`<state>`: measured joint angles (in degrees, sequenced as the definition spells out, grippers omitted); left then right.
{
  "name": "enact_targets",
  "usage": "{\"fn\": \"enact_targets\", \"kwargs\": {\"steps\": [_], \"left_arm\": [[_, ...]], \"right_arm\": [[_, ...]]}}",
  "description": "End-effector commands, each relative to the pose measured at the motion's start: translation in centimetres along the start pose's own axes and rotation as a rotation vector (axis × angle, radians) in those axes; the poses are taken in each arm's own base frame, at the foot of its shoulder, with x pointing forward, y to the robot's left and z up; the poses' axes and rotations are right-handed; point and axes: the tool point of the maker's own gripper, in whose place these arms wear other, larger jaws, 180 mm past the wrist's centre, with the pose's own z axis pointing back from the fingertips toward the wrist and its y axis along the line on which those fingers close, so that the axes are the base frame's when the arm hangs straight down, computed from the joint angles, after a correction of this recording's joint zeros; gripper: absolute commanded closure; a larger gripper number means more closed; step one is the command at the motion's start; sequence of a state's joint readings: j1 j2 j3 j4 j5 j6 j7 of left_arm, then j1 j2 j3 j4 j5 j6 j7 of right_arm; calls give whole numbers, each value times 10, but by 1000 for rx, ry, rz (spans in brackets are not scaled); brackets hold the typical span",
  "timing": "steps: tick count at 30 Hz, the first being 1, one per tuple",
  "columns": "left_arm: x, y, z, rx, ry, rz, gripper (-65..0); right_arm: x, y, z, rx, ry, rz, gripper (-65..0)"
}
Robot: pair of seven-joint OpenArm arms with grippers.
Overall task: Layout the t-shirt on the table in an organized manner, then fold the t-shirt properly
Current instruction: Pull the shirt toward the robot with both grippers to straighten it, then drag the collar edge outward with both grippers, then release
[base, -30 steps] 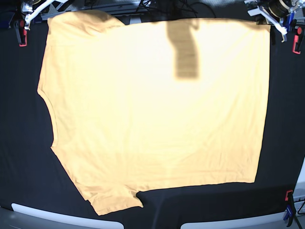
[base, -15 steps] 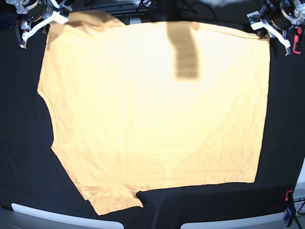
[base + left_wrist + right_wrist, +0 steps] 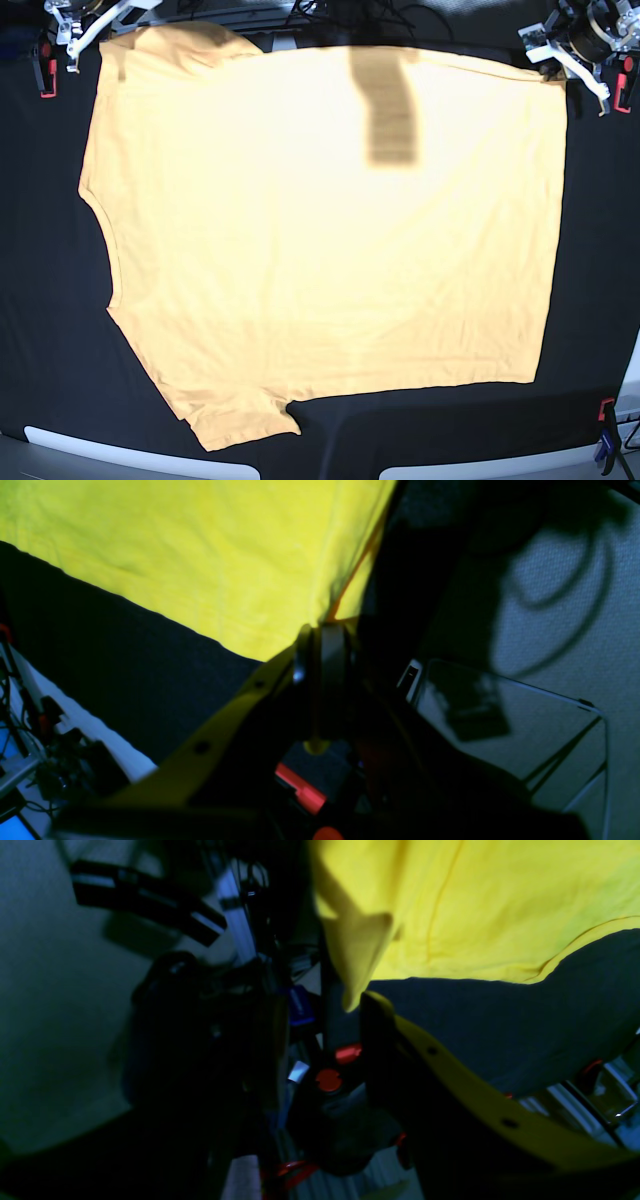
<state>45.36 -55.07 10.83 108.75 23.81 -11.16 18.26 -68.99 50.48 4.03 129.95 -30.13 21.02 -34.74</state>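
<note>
Left wrist view: the left claw [image 3: 320, 645] is clamped on a corner of the t-shirt [image 3: 200, 545], which spreads away over the table [image 3: 115, 660].

Right wrist view: the right claw [image 3: 325, 1005] stands parted, a loose sleeve tip (unpinched) hanging just beside one finger [image 3: 380, 1015].

Base view: the t-shirt [image 3: 330, 240] lies flat, claws at its far corners.

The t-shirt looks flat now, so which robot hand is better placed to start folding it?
Probably the left hand: it is shut on the t-shirt at its corner. The right hand is open, with the sleeve tip hanging loose at its fingers, so it would need to grab again first.
</note>
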Motion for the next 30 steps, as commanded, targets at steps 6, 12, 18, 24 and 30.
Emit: {"fn": "enact_targets", "kwargs": {"steps": [6, 12, 18, 24, 30], "left_arm": [[1, 8, 2, 19, -7, -15, 0], [1, 8, 2, 19, -7, -15, 0], [1, 8, 2, 18, -7, -14, 0], [-3, 14, 2, 34, 5, -14, 0], [-19, 58, 8, 139, 20, 64, 0]], "right_arm": [[-5, -22, -14, -74, -2, 0, -231], [11, -24, -25, -71, -62, 10, -218], [27, -13, -36, -37, -78, 78, -30], [31, -34, -32, -135, -58, 65, 0], [2, -82, -24, -261, 34, 20, 0]]}}
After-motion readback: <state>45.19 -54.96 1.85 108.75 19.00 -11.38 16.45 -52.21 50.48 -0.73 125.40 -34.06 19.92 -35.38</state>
